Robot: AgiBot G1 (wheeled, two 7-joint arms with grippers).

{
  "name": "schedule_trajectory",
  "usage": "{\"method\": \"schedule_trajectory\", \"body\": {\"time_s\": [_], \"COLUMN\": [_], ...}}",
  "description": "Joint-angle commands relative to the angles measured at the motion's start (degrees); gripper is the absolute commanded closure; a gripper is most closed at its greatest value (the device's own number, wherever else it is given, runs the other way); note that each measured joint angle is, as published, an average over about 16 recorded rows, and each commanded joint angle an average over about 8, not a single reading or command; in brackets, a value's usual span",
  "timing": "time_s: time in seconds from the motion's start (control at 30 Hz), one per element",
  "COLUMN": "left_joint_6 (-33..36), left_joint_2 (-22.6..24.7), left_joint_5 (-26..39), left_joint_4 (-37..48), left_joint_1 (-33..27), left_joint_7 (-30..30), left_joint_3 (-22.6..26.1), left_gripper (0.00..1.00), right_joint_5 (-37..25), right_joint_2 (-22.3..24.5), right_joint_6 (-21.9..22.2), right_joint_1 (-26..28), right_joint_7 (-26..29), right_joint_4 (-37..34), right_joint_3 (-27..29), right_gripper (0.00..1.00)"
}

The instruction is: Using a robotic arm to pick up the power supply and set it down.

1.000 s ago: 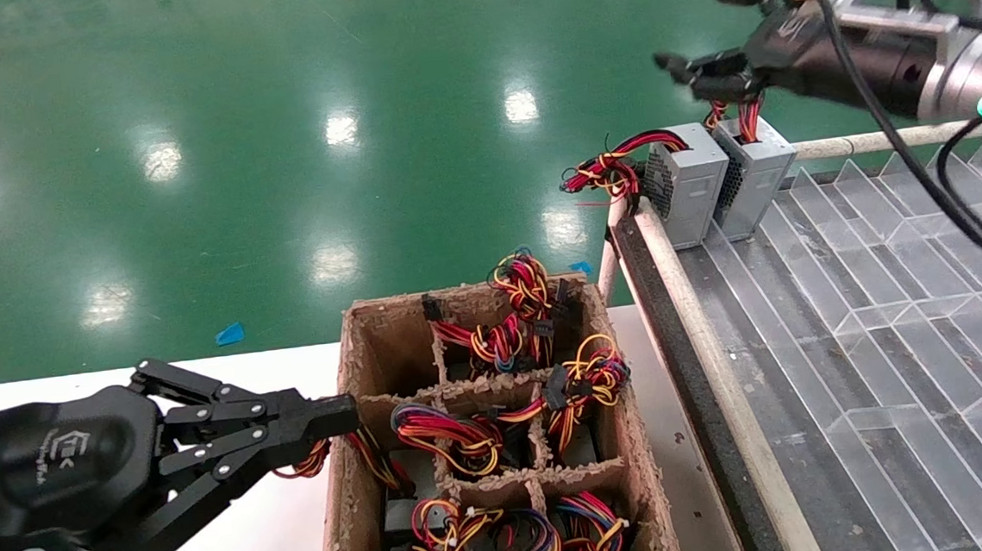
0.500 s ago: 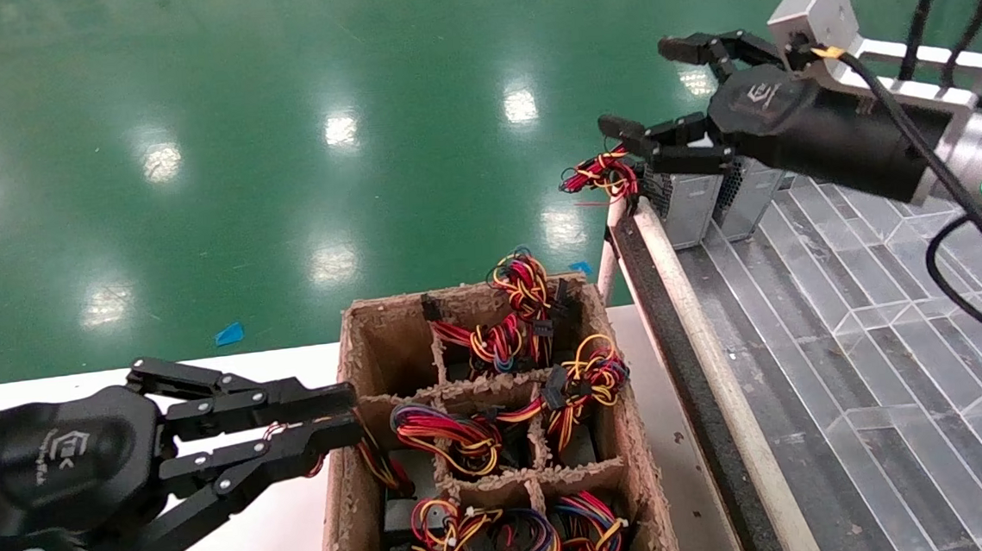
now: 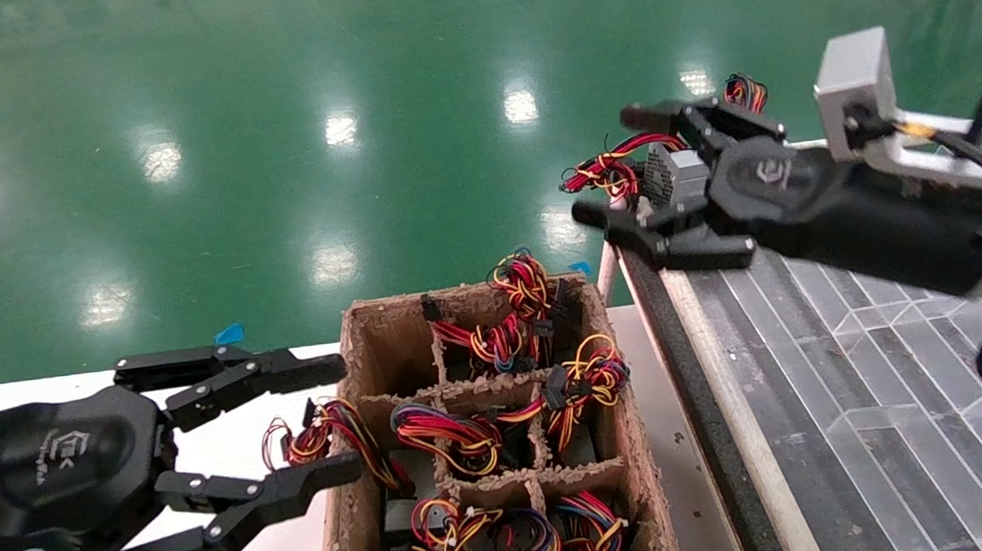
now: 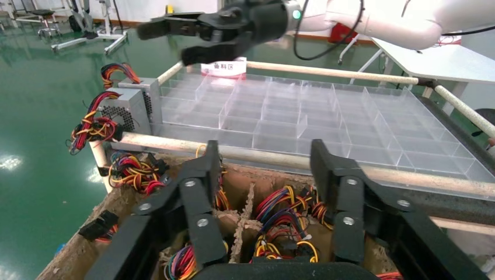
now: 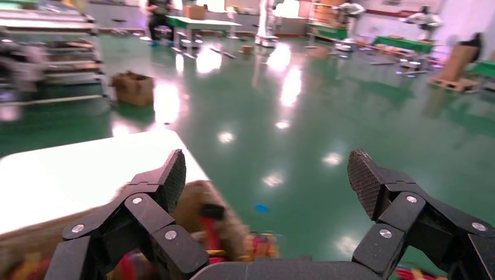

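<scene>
Right gripper raised beside power supply, fingers spread wide, holding nothing. Power supply upright at tray far corner. Left gripper at cardboard box edge, fingers wide apart.

Right gripper hides most of the power supply; the second grey box behind it shows only wires, at 1 o'clock. Left forearm is cropped.
</scene>
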Motion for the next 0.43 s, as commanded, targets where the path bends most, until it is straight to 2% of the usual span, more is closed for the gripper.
{"method": "schedule_trajectory", "body": {"time_s": [0.03, 0.27, 0.43], "left_joint_6": [0.0, 0.0, 0.0], "left_joint_2": [0.0, 0.0, 0.0], "left_joint_5": [0.0, 0.0, 0.0], "left_joint_4": [0.0, 0.0, 0.0], "left_joint_1": [0.0, 0.0, 0.0], "left_joint_7": [0.0, 0.0, 0.0], "left_joint_3": [0.0, 0.0, 0.0], "left_gripper": [0.0, 0.0, 0.04], "right_joint_5": [0.22, 0.99, 1.38], "right_joint_2": [0.85, 3.79, 5.27], "right_joint_6": [-1.21, -5.4, -7.52], "right_joint_1": [-1.68, -7.53, -10.48], "right_joint_7": [1.47, 6.58, 9.16], "right_joint_4": [2.39, 10.68, 14.87], "right_joint_3": [1.18, 5.28, 7.35], "right_gripper": [0.0, 0.0, 0.0]}}
